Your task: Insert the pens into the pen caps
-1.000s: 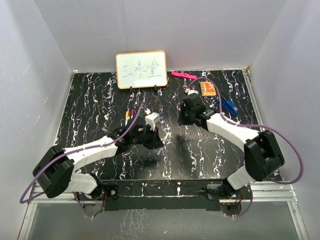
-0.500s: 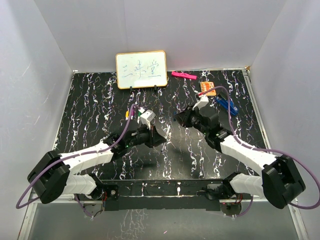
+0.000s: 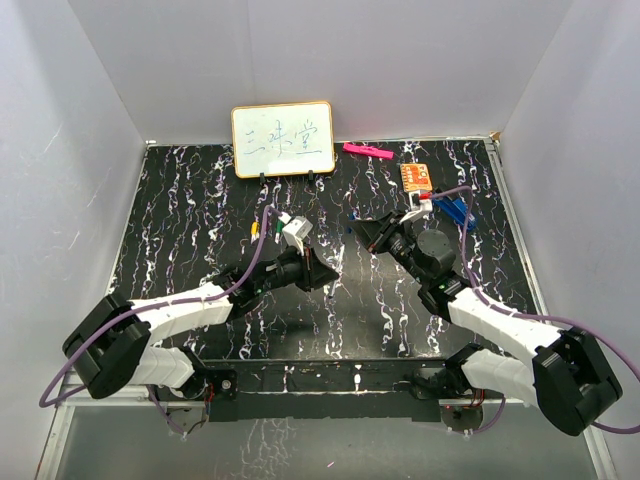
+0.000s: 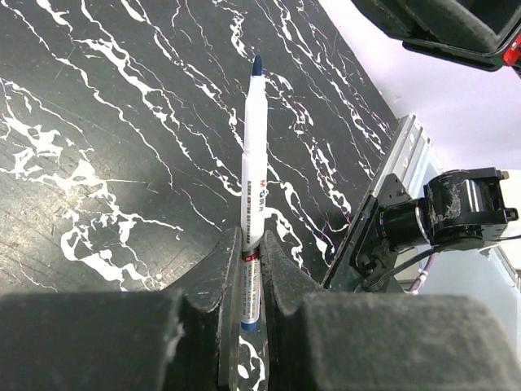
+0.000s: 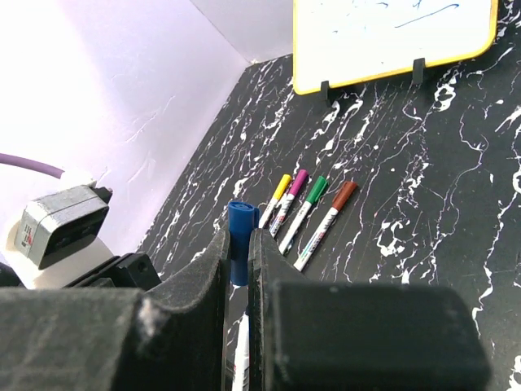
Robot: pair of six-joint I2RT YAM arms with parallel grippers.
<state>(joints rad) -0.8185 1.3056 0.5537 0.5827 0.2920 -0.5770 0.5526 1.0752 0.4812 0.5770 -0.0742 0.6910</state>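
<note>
Counting what lies on the table [image 3: 180, 200], we judge the job nearly finished: four pens [image 5: 303, 213] rest side by side in front of the whiteboard [image 5: 391, 32], and in the right wrist view each seems to wear its cap already, yellow, purple, green and red in turn. Only the fifth pair looks unfinished, and we have both halves of it in the air. Our left gripper [image 4: 251, 244] is clamped on the blue-tipped pen [image 4: 254, 163], pinching the white barrel near its rear end so that most of the length and the bare blue tip stick out ahead of the fingers. Our right gripper [image 5: 238, 244] is closed on the blue cap [image 5: 242, 218], which stands up between the two pads with its top proud of them. From above, the two grippers face each other over the middle of the table, near but not touching, not far from the finished row. The pen tip is not in the cap yet, as far as we can see; whether tip and mouth are lined up we cannot tell from these views. What we reckon is left is bringing the tip to the cap's mouth, pressing it home, and laying the pen beside the other four.
</note>
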